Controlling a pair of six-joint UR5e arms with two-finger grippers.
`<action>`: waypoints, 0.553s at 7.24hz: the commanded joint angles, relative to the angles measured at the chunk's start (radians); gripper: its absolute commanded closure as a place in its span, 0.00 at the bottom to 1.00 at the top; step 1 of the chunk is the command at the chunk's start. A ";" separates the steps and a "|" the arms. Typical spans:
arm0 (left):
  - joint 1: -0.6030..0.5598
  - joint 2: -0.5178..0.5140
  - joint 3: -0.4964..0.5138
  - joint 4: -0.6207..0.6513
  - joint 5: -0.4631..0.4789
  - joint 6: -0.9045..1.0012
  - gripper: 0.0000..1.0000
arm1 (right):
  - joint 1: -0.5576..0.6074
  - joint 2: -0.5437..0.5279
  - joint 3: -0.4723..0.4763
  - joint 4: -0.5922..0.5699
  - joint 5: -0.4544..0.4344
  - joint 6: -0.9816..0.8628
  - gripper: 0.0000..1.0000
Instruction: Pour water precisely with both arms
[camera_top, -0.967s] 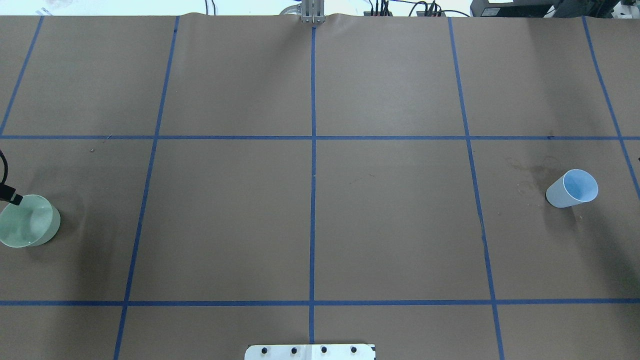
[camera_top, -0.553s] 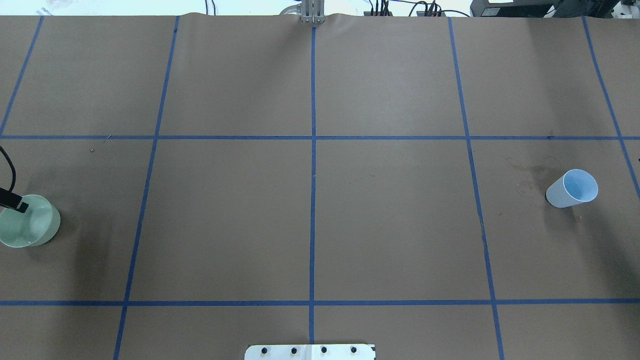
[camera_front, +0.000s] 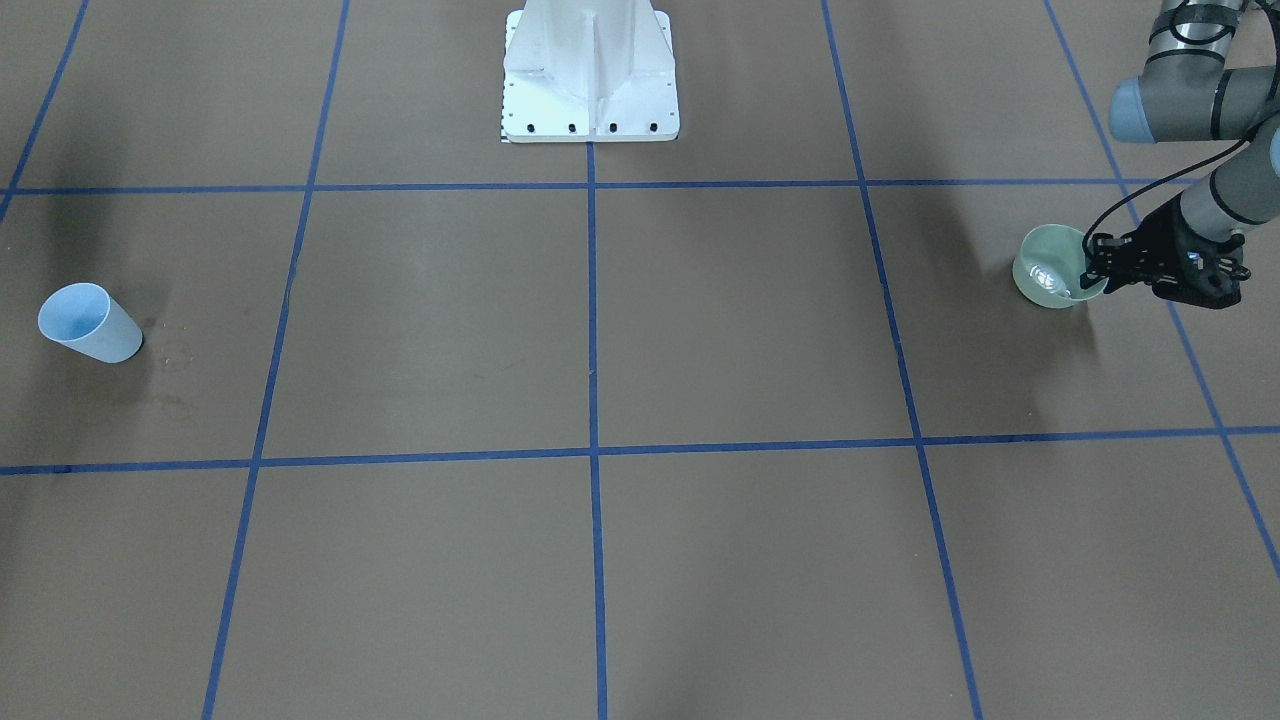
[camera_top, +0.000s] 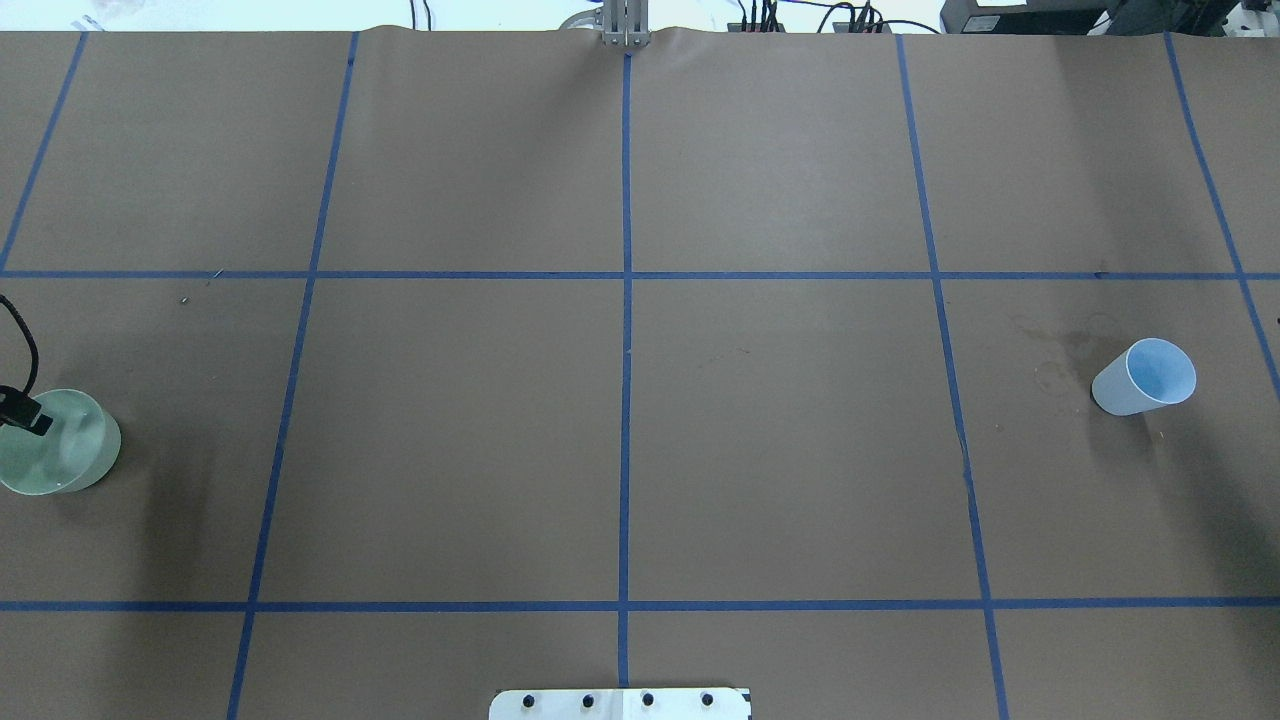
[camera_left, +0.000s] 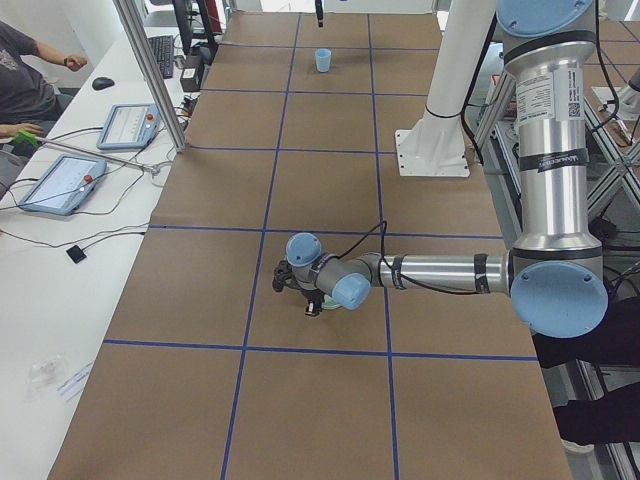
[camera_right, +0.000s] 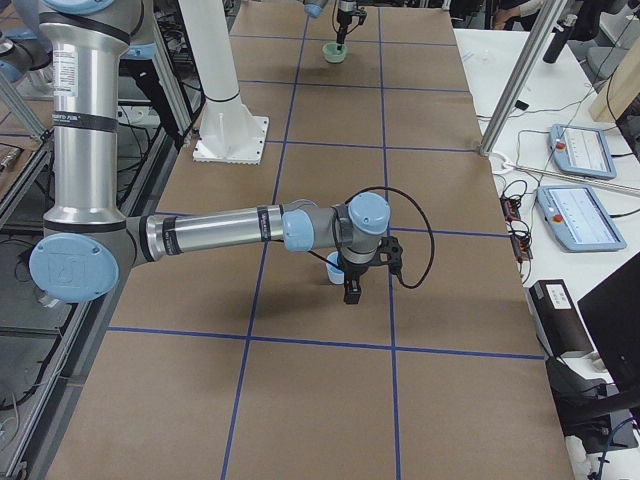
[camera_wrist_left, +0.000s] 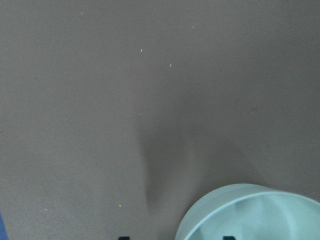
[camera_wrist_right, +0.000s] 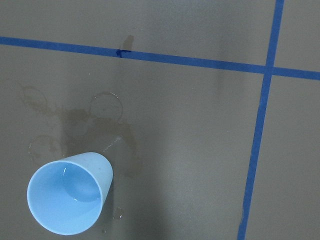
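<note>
Brown tabletop (camera_top: 780, 450), likely grasp step: left end effector (camera_front: 1092, 265) closing, straddling the rim of the green cup (camera_front: 1040, 262). Right end effector (camera_right: 352, 292), far from it: open. Next: you finish closing gently.

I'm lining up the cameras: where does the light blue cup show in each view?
Exterior front-facing: light blue cup, far left.
Overhead exterior: cup at right, mid-height.
Exterior left: cup far off, top centre.
Exterior right: cup at centre, partly behind the right gripper.
Left wrist-mounted: not in it.
Right wrist-mounted: cup at lower left.
Shared landmark: the white pedestal, in all four exterior views.
</note>
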 joint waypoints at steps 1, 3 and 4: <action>0.001 -0.052 -0.017 0.010 -0.106 -0.064 1.00 | 0.000 0.003 -0.002 0.001 -0.001 0.000 0.01; 0.032 -0.196 -0.043 0.010 -0.111 -0.292 1.00 | 0.002 0.000 0.004 0.001 -0.001 -0.008 0.01; 0.074 -0.290 -0.054 0.008 -0.103 -0.436 1.00 | 0.002 0.000 0.002 0.001 -0.002 -0.005 0.01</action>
